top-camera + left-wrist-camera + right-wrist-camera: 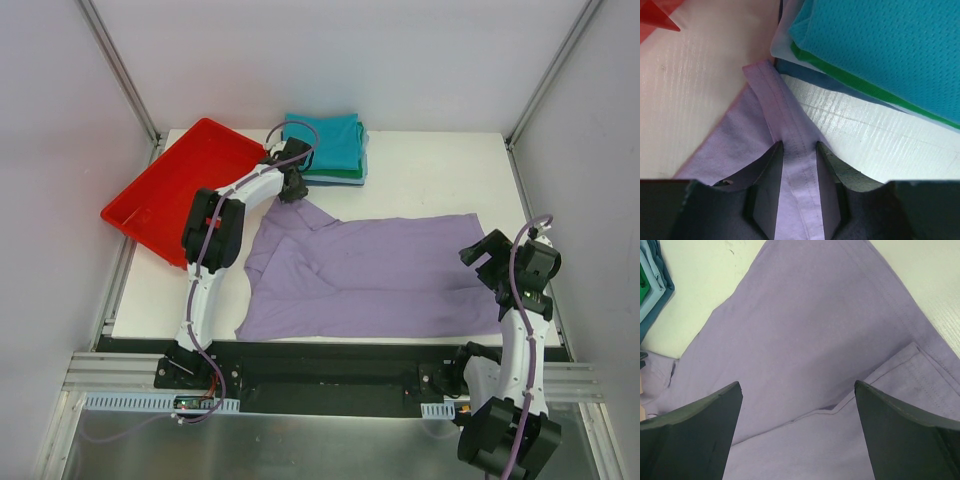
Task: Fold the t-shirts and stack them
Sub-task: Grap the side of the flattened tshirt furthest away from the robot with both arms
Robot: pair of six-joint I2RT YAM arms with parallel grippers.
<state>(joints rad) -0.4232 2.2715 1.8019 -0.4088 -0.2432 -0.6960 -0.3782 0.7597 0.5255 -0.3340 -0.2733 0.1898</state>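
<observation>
The two dark fingers [765, 185] of the left gripper [799, 146] are nearly together and stand on either side of a narrow hemmed band of the lavender t-shirt [740, 135]. A double row of stitching runs along this band. The cloth is soft and matte, and it spreads out at the left side of the fingers, with bare table at the right. In this wrist view the stack of folded t-shirts [880, 45] lies at 1 o'clock from the fingers. On top is a teal one with a fine mesh texture, and under it are a green edge, a pale-blue layer and a navy one. The stack is just beside the band, but I cannot tell if they touch.

The fingers [695, 430] of the right gripper [797, 385] stand wide apart with nothing between them, above flat purple cloth. There a stitched hem makes a corner at 2 o'clock.

Only the top view shows the whole shirt. It is spread over the white table [430, 165] and wrinkled at its 9 o'clock side, with the right gripper at its 3 o'clock edge. The red tray [170, 190], of smooth plastic and rectangular, sits at 9 o'clock of the left gripper and reaches partly past the table's left edge. The left arm covers part of its rim.
</observation>
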